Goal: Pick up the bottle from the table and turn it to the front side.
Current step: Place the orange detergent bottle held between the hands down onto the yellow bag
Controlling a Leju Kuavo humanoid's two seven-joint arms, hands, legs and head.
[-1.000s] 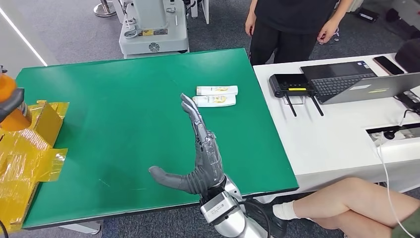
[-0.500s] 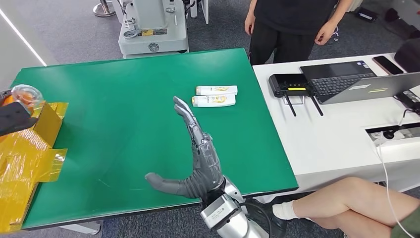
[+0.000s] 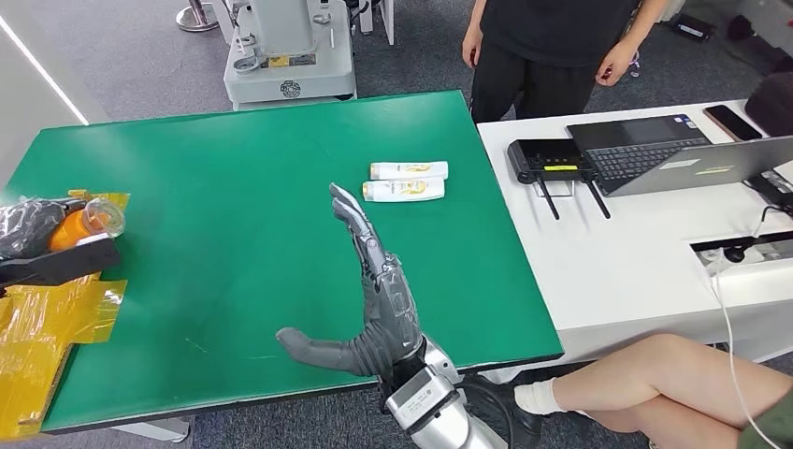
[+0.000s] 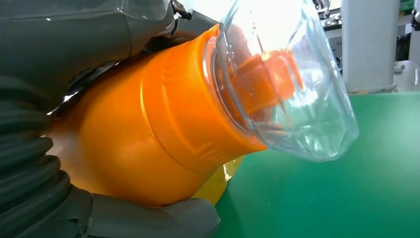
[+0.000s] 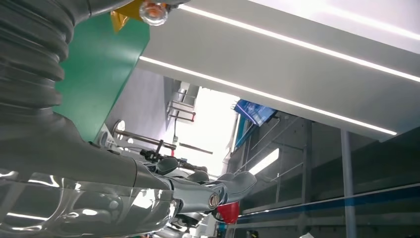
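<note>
Right now I see my left hand (image 3: pixel 37 245) at the left edge of the head view, grasping the orange bottle (image 3: pixel 77 227); the bottle lies tilted in the grip, its clear cap (image 3: pixel 105 216) pointing toward the frame's right, over the crumpled yellow wrapping (image 3: pixel 42 318) that covers the left end of the green table (image 3: pixel 234 178). In the left wrist view the bottle (image 4: pixel 148 129) takes up the middle of the frame, with the thick grey thumb (image 4: pixel 153 218) pressed under it and the transparent cap (image 4: pixel 292 84) jutting out above the green surface. My right hand (image 3: pixel 369 290) sits in the lower centre of the head view, above the near part of the table, released: its fingers (image 3: pixel 353 217) are stretched flat toward the frame's top and its thumb (image 3: pixel 313 344) sticks out to the left, holding nothing. Just beyond those fingertips, two white tubes (image 3: pixel 407 181) lie side by side on the table, apart from the hand. On the white table (image 3: pixel 636 262) to the right I see a laptop (image 3: pixel 673 154) and a black router (image 3: pixel 550 159). A person in black (image 3: pixel 552 47) stands at the top of the frame, and someone's bare legs (image 3: pixel 655 383) show at the lower right.
</note>
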